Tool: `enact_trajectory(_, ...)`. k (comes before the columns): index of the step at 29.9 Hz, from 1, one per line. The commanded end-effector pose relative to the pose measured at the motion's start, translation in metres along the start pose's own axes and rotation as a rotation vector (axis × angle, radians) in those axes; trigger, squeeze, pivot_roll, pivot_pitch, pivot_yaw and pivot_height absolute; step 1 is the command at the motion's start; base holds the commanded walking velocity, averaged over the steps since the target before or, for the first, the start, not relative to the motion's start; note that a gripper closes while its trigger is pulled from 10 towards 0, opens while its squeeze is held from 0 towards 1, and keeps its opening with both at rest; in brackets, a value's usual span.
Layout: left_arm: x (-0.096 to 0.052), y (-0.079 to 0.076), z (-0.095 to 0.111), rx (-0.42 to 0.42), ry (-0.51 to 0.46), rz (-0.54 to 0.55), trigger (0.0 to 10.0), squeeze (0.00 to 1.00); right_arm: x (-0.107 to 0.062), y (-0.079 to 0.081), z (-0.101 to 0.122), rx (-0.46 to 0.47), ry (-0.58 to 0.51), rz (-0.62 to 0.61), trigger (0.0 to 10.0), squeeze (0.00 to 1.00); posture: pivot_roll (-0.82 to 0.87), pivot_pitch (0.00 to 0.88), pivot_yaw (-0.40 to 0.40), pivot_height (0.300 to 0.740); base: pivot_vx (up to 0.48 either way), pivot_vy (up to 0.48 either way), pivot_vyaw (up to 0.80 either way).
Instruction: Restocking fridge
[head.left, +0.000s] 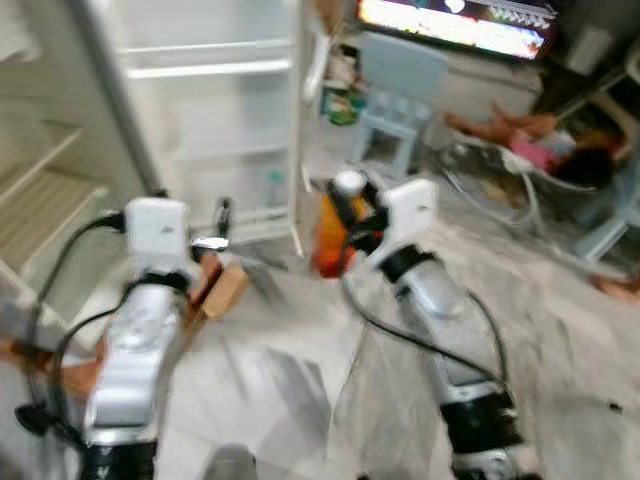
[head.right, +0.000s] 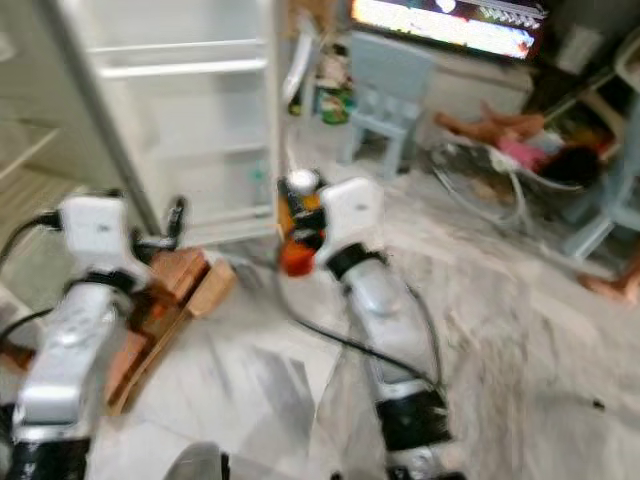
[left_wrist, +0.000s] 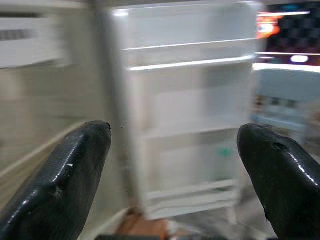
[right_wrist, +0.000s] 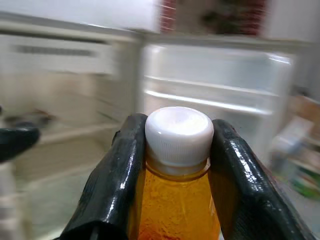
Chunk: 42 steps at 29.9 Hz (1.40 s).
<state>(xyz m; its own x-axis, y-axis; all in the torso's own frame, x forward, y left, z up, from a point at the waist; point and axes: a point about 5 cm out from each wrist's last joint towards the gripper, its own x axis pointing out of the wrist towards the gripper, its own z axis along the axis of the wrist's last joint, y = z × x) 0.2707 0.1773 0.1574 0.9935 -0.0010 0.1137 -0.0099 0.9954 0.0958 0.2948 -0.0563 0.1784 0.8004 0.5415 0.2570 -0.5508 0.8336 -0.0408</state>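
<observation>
My right gripper (right_wrist: 177, 165) is shut on the neck of an orange juice bottle (right_wrist: 175, 210) with a white cap (right_wrist: 179, 132). The bottle (head.left: 330, 235) hangs upright above the floor, a little right of the open fridge door (head.left: 225, 120). The door's white shelves (left_wrist: 190, 62) look empty apart from a small greenish item low down. My left gripper (left_wrist: 180, 165) is open with nothing between its fingers, held out toward the fridge door. In the eye views the left gripper (head.left: 222, 225) sits left of the bottle, above a cardboard box (head.left: 215, 290).
The fridge's inner shelves (head.left: 40, 200) are at the far left. A pale blue child's chair (head.left: 400, 90) stands behind the bottle. A person (head.left: 530, 135) lies in a low seat at the back right, under a lit screen (head.left: 455, 22). Marble floor (head.left: 300, 380) spreads in front.
</observation>
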Motion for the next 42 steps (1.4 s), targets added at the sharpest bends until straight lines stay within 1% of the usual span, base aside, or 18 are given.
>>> enact_trajectory(1,-0.002,-0.013,0.000,-0.039,0.001,-0.055,10.0,0.00,-0.006,-0.012,0.002,-0.015,-0.008,-0.054,10.0,0.00,0.15,0.033,-0.079,0.740,0.000,0.000,0.00)
enact_trajectory(3,-0.005,-0.017,0.001,-0.078,0.001,-0.105,10.0,0.00,-0.008,-0.012,0.000,-0.007,-0.003,-0.065,10.0,0.00,0.15,0.033,-0.077,0.740,0.142,0.000,0.00)
enact_trajectory(4,-0.005,-0.017,0.001,-0.086,-0.001,-0.110,10.0,0.00,-0.008,-0.012,-0.001,-0.008,-0.001,-0.066,10.0,0.00,0.15,0.033,-0.077,0.740,0.322,0.000,0.00)
enact_trajectory(7,-0.006,-0.013,-0.001,-0.076,0.003,-0.083,10.0,0.00,-0.009,-0.013,-0.002,-0.021,0.001,-0.073,10.0,0.00,0.14,0.040,-0.081,0.740,0.394,0.240,0.00)
enact_trajectory(10,-0.006,-0.013,-0.002,-0.079,0.003,-0.088,10.0,0.00,-0.009,-0.016,-0.001,-0.035,-0.001,-0.085,10.0,0.00,0.14,0.043,-0.082,0.740,0.414,0.080,0.00)
enact_trajectory(15,-0.006,-0.017,0.000,-0.083,-0.007,-0.101,10.0,0.00,-0.010,-0.025,-0.001,-0.066,0.005,-0.142,10.0,0.00,0.13,0.046,-0.092,0.740,0.426,0.000,0.00)
enact_trajectory(17,-0.006,-0.017,0.001,-0.085,-0.008,-0.100,10.0,0.00,-0.010,-0.026,-0.001,-0.070,0.006,-0.145,10.0,0.00,0.13,0.046,-0.092,0.740,0.428,0.000,0.00)
enact_trajectory(19,-0.006,-0.021,0.002,-0.116,-0.022,-0.119,10.0,0.00,-0.011,-0.026,-0.001,-0.072,0.010,-0.145,10.0,0.00,0.13,0.048,-0.097,0.740,0.428,0.000,0.00)
enact_trajectory(24,-0.006,-0.024,0.001,-0.112,-0.014,-0.112,10.0,0.00,-0.011,-0.026,-0.002,-0.073,0.018,-0.130,10.0,0.00,0.12,0.052,-0.101,0.740,0.428,0.000,0.00)
enact_trajectory(29,-0.005,-0.024,0.001,-0.127,-0.013,-0.111,10.0,0.00,-0.011,-0.025,-0.002,-0.074,0.023,-0.119,10.0,0.00,0.12,0.056,-0.103,0.740,0.425,0.000,0.00)
enact_trajectory(31,-0.003,-0.024,0.001,-0.150,-0.003,-0.100,10.0,0.00,-0.011,-0.025,-0.003,-0.070,0.026,-0.115,10.0,0.00,0.12,0.056,-0.105,0.740,0.382,0.285,0.00)
enact_trajectory(34,-0.003,-0.023,0.001,-0.154,-0.003,-0.091,10.0,0.00,-0.011,-0.025,-0.003,-0.070,0.027,-0.109,10.0,0.00,0.12,0.056,-0.105,0.740,0.310,0.366,0.00)
enact_trajectory(40,-0.004,-0.021,-0.002,-0.145,0.020,-0.066,10.0,0.00,-0.012,-0.022,-0.004,-0.076,0.030,-0.077,10.0,0.00,0.12,0.054,-0.109,0.740,0.000,0.459,0.00)
enact_trajectory(42,-0.007,-0.018,-0.004,-0.123,0.024,-0.054,10.0,0.00,-0.013,-0.021,-0.005,-0.074,0.029,-0.075,10.0,0.00,0.13,0.050,-0.105,0.740,0.000,0.480,0.00)
